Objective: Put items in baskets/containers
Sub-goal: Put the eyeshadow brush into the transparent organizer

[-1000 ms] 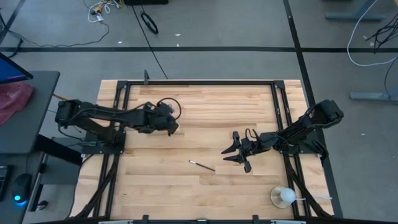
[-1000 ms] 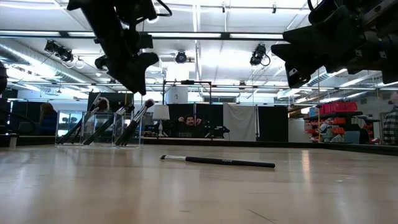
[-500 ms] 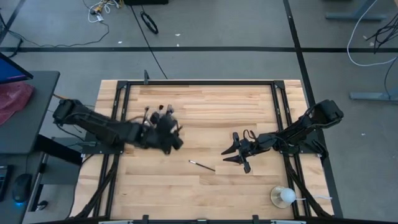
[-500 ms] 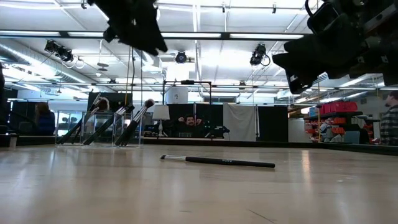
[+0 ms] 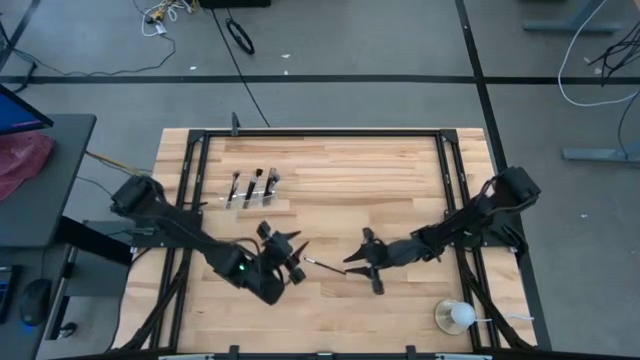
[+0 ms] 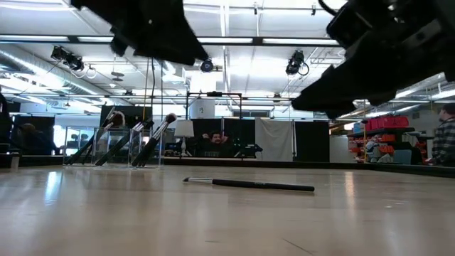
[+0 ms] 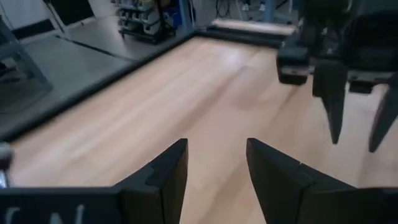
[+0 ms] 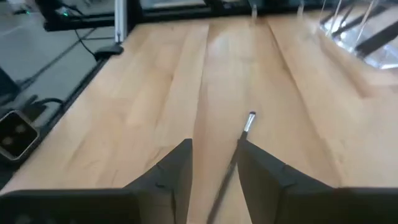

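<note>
**Brush left on the table, both grippers closing in on it**

Brush (image 5: 326, 267) number last was lying flat on the wood, a bit toward the near edge of the table (image 5: 400, 170) and roughly centred between its left and right edges. In the low view it was the nearest thing, flat on its side with nothing touching it.

Handling-wise I'd guess it's super light, stiff and thin, with a smooth round handle, so it could easily roll or skid if nudged from one side. Best bet looked like pinching across the handle near the middle, staying off the bristle end.

Left gripper (image 5: 288, 254) hung just beside the brush's left end, fingers (image 7: 168, 177) parted with nothing between them. Right gripper (image 5: 362, 262) hovered at the other end, jaws also apart and empty; its wrist view had the brush running right into the gap between the fingers (image 8: 171, 171).

Farther back, near the far-left part of the table, stood the clear holder (image 5: 250, 190) with brushes already leaning in it.

Only the overhead shot showed the white ball thing (image 5: 458, 316) by the near-right corner. The low view showed the grippers were still up off the wood, which overhead didn't give away.
</note>
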Controlling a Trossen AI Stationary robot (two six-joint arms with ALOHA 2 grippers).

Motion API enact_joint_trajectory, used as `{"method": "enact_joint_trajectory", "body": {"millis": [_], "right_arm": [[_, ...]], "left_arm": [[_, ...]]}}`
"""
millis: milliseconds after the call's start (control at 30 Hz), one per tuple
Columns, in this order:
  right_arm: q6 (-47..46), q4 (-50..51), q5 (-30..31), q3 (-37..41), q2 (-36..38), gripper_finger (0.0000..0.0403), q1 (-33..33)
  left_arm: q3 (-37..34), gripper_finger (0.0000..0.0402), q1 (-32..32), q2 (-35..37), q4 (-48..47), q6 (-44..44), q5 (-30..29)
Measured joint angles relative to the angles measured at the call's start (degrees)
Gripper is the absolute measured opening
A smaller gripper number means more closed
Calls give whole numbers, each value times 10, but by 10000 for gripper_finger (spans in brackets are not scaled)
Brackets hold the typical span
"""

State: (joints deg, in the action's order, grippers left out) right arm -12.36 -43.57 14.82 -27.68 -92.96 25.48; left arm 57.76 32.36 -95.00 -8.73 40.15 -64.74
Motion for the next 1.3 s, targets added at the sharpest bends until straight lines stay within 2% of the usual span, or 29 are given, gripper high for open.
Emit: {"method": "enact_joint_trajectory", "body": {"millis": [133, 300, 467, 600, 800, 1100, 1200, 1300], "right_arm": [[-24, 17, 7, -47, -59, 131, 6], [-52, 18, 29, -94, -144, 163, 11], [-60, 27, 72, -141, -214, 202, 12], [-56, 55, 108, -177, -253, 207, 11], [-91, 107, 122, -181, -261, 161, 12], [-144, 111, 120, -161, -258, 17, 18], [-151, 112, 131, -161, -258, 14, 28], [-169, 132, 169, -160, -256, 11, 46]], "left_arm": [[0, 170, 21, -50, 17, 48, 5], [-1, 170, 62, -94, 29, 121, -3], [0, 170, 115, -111, 33, 192, -45], [0, 170, 155, -115, 47, 229, -82], [0, 170, 190, -125, 96, 235, -111], [0, 170, 188, -157, 165, 233, -118], [0, 170, 185, -167, 187, 226, -116], [0, 170, 182, -175, 198, 222, -115]]}}
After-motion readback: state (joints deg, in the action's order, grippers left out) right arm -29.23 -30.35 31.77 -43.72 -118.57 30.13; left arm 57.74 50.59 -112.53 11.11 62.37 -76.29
